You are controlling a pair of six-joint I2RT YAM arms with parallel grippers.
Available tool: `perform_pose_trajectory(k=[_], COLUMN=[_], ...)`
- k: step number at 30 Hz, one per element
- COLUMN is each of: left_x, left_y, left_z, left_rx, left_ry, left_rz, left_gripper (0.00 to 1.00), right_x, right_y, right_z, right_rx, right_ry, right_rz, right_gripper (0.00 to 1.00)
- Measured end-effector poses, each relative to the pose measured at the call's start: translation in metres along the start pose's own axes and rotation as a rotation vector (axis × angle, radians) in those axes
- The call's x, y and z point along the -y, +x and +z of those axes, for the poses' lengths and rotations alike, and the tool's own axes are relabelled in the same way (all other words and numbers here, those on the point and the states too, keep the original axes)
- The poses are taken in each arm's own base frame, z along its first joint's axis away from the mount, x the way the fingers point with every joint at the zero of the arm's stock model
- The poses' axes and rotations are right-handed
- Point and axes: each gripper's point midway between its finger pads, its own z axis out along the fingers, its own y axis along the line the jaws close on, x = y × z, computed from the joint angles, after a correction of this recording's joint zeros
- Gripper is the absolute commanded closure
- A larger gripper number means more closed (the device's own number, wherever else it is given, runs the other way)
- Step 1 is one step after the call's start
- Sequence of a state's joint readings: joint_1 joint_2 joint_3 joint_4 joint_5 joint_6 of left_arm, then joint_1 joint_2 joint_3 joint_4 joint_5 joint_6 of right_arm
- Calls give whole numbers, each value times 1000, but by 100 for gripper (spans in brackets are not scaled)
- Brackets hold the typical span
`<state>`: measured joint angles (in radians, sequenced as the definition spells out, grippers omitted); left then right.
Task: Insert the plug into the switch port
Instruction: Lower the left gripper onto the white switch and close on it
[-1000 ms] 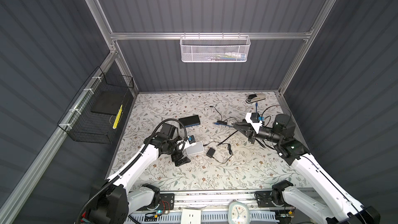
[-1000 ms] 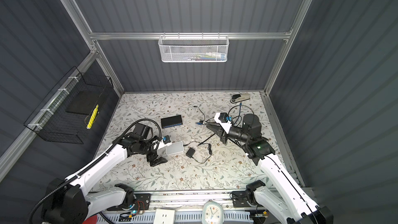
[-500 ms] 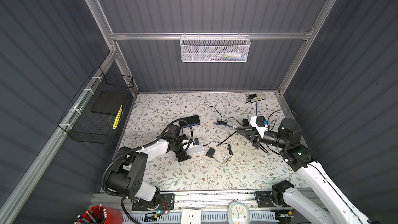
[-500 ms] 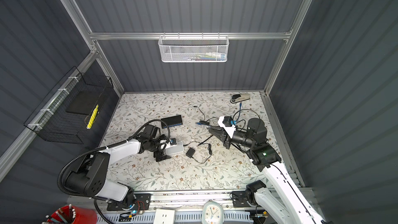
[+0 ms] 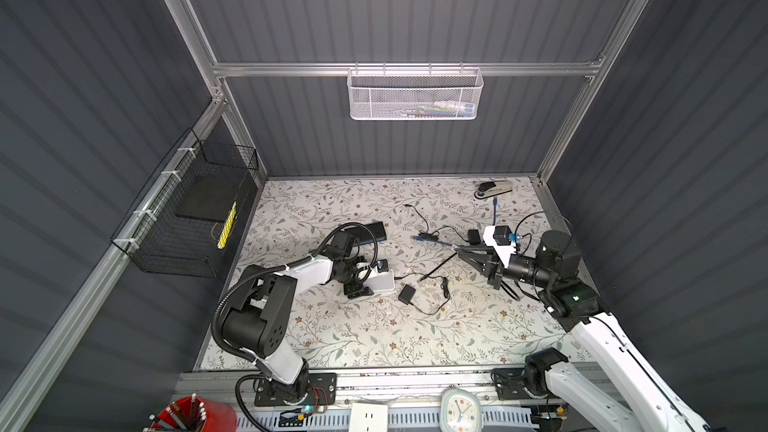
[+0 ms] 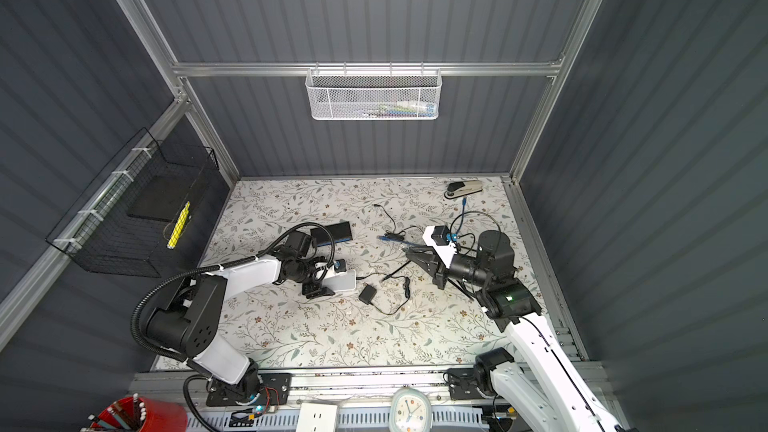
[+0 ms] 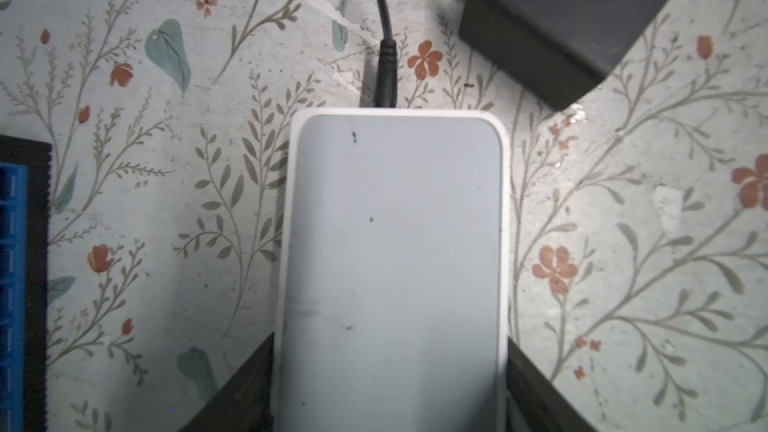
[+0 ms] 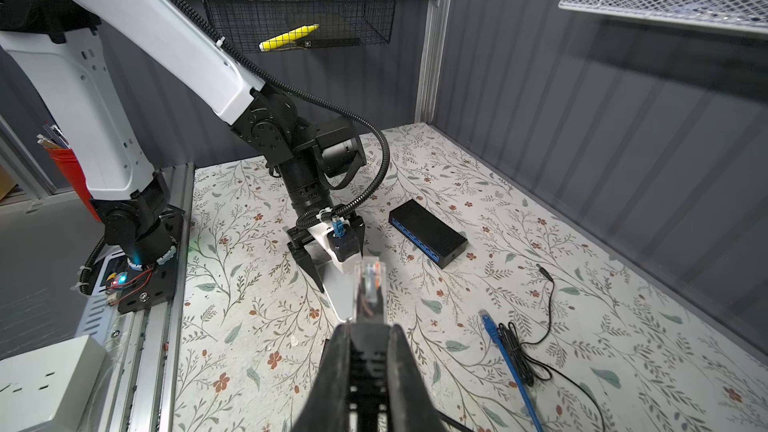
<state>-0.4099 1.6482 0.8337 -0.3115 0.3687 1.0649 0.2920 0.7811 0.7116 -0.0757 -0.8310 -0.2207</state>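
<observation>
A white switch box (image 5: 381, 280) (image 6: 344, 280) lies on the floral mat, and none of its ports show. My left gripper (image 5: 361, 278) (image 7: 390, 347) straddles it, and both dark fingers (image 7: 249, 384) press against its long sides in the left wrist view. A black power lead (image 7: 384, 72) is plugged into its far end. My right gripper (image 5: 460, 248) (image 8: 369, 328) is shut on a clear network plug (image 8: 370, 280), which sticks out past the fingertips. It hovers above the mat, to the right of the white box and pointing toward it.
A black switch with blue ports (image 5: 374, 231) (image 8: 428, 236) lies behind the left gripper. A black adapter (image 5: 406, 293) with a thin cord sits right of the white box. A loose blue cable end (image 8: 488, 322) and a stapler (image 5: 494, 189) lie farther back.
My left gripper's jaws have narrowed onto the white box and that arm has folded lower. My right gripper has drawn back to the right with the plug.
</observation>
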Motion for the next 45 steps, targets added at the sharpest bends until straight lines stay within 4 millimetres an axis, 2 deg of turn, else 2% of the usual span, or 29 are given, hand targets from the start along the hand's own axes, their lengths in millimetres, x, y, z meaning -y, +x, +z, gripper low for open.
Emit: perform_pose_trajectory(k=[5,9,12,13,15,18,20,24,26,28,31,32,41,45], left_x=[-3,-10,-16,-15,-8,11,11,8,17,37,63,65,43,53], left_y=[-4,-2,0,1,-2,-28,-39,-34,-25,-20,-17,-17,-25,-22], left_z=[3,-2,-6,-7,-11,-19,-24,-28,-24,-16,-4,-3,6,5], left_rx=[-18,-48,-82,-95,-129,-123,-102,-66,-55,-69,-70,-57,77,110], left_ry=[15,-4,-44,-71,-142,-190,-224,-305,-330,-338,-346,-358,-478,-511], left_rz=[-43,-241,-445,-505,-561,-604,-664,-843,-911,-930,-895,-883,-865,-833], left_gripper=[46,56,55,49,47,53,53,54,54,53,50,50,14,10], right_x=[1,2,2,2,1,1,1,2,1,1,0,0,1,0], right_y=[-4,-5,-8,-9,-9,-6,-4,-1,-1,-1,-2,-2,5,7], right_z=[-1,-3,-6,-7,-7,-6,-4,-2,-2,-2,-2,-1,3,3], right_rx=[6,11,19,22,26,28,27,29,33,35,38,39,22,15], right_ry=[4,12,20,21,20,13,6,-1,-6,-9,-15,-17,-40,-46], right_rz=[-12,-20,-31,-33,-36,-31,-23,-16,-15,-12,-8,-6,29,39], right_gripper=[97,96,97,97,97,97,97,97,97,97,97,97,97,97])
